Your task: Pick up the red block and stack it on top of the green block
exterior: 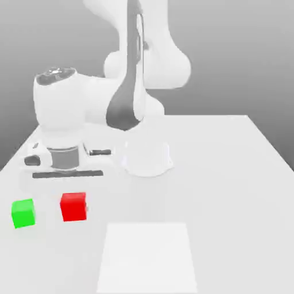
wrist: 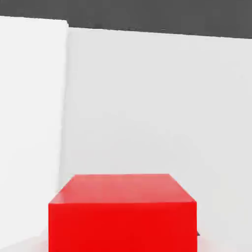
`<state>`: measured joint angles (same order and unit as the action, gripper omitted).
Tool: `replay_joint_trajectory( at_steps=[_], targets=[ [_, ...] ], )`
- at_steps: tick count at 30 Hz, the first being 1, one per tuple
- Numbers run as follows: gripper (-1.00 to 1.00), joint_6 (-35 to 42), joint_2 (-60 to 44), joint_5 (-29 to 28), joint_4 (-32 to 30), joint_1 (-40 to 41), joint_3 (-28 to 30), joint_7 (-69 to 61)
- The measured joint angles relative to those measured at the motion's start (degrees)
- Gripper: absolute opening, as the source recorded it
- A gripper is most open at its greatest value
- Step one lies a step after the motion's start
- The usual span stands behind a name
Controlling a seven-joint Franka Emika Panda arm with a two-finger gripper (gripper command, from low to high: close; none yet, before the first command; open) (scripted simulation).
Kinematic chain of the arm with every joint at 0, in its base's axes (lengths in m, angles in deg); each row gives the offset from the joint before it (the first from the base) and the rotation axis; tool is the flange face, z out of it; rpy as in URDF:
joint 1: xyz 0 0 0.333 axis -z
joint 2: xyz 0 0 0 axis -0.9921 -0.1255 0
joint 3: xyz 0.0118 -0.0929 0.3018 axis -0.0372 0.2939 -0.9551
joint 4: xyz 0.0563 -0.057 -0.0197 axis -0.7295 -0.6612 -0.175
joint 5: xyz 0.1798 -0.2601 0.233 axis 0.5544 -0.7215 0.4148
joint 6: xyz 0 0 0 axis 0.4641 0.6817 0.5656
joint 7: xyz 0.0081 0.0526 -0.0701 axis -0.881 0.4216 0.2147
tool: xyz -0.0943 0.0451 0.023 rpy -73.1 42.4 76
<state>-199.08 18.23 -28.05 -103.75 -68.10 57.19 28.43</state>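
Note:
The red block [exterior: 73, 207] is held above the white table [exterior: 229, 172] towards the exterior view's left. The hand view shows the same red block [wrist: 123, 214] large and very close, right under the hand. The green block [exterior: 23, 213] sits on the table a short gap to the left of the red one, apart from it. My gripper [exterior: 68, 173] hangs straight above the red block, shut on it, and the block is clear of the table.
The arm's white base [exterior: 148, 158] stands behind the blocks, near the table's middle. A flat, brighter white square [exterior: 146, 258] lies on the table in front, right of the red block, and appears in the hand view [wrist: 29, 123] too.

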Motion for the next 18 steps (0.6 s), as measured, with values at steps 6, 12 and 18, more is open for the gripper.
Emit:
replay_joint_trajectory(
  at_steps=[6,12,18],
  targets=[
    [-1.0,1.39,-1.68,1.52,3.19,17.8,3.31,-1.5],
    [-1.0,-3.61,-7.39,6.35,3.77,15.31,-2.44,-5.02],
    [1.0,-7.55,-11.98,10.5,3.79,16.79,-4.62,-7.99]
  ],
)
